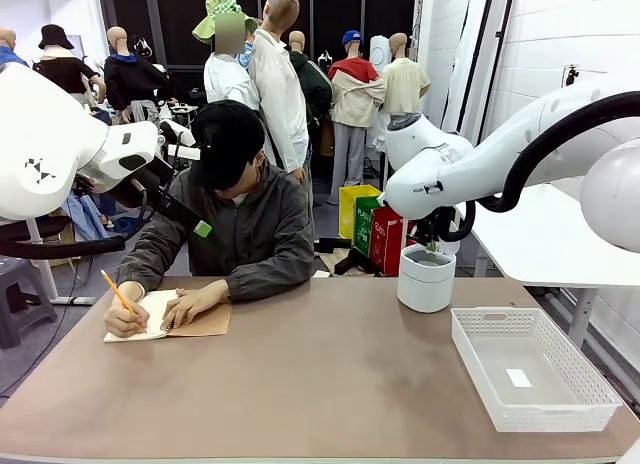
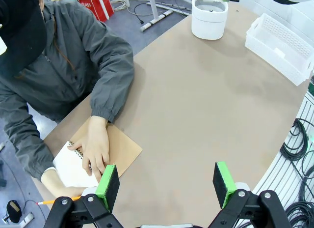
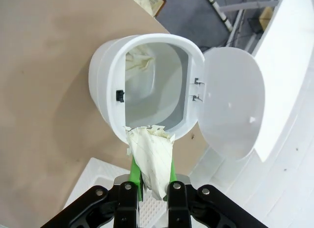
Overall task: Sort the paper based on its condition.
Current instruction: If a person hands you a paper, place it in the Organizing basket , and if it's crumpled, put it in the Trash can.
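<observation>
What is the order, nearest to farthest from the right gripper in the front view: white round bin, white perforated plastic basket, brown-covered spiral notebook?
1. White round bin: directly under the right gripper, which holds crumpled off-white paper.
2. White perforated plastic basket: to the right, nearer the camera.
3. Brown-covered spiral notebook: far over on the left.

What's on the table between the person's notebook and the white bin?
Nothing: the tabletop is bare from the notebook to the bin, clearest in the left wrist view.
</observation>
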`<state>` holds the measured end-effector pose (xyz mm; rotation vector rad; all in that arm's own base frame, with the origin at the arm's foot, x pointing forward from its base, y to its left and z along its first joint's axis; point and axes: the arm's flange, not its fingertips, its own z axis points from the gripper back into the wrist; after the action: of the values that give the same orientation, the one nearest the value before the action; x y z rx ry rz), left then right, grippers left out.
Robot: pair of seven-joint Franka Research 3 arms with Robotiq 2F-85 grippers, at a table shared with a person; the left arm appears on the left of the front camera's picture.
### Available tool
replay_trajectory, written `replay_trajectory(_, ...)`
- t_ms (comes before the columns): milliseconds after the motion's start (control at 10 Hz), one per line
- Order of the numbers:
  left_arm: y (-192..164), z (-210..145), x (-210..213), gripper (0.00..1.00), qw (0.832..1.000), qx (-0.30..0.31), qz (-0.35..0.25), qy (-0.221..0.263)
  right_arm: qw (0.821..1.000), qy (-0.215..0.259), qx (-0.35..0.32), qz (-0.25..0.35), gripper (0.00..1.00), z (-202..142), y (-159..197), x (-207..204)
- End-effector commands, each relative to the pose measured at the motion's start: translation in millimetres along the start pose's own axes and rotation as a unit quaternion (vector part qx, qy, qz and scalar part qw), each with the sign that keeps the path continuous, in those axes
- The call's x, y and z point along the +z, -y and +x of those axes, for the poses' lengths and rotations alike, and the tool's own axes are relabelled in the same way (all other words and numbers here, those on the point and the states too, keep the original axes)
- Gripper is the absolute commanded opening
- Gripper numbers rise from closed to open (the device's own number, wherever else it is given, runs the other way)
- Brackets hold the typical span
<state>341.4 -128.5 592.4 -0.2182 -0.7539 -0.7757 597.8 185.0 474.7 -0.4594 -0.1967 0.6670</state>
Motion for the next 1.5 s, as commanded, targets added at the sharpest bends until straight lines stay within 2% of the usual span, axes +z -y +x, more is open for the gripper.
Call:
replay_trajectory(0, -2, 1, 1, 1.0, 1.0, 0.001, -0.003, -0.001, 1.0, -0.009, -0.012, -0.017, 0.21, 14, 0, -6)
replay_trajectory(600, -2, 1, 1, 1.0, 1.0, 0.001, -0.003, -0.001, 0.999, -0.016, -0.029, -0.035, 0.21, 26, 9, -22)
replay_trajectory(700, -2, 1, 1, 1.0, 1.0, 0.001, -0.003, -0.001, 0.999, -0.017, -0.032, -0.039, 0.25, 28, 9, -24)
replay_trajectory(800, -2, 1, 1, 1.0, 1.0, 0.001, -0.003, -0.001, 0.998, -0.015, -0.037, -0.038, 0.41, 29, 10, -27)
replay_trajectory(1100, -2, 1, 1, 1.0, 1.0, 0.001, -0.003, -0.001, 0.998, -0.015, -0.041, -0.037, 1.0, 34, 12, -25)
replay_trajectory(1400, -2, 1, 1, 1.0, 1.0, 0.001, -0.003, -0.001, 0.998, -0.013, -0.043, -0.032, 1.0, 32, 11, -21)
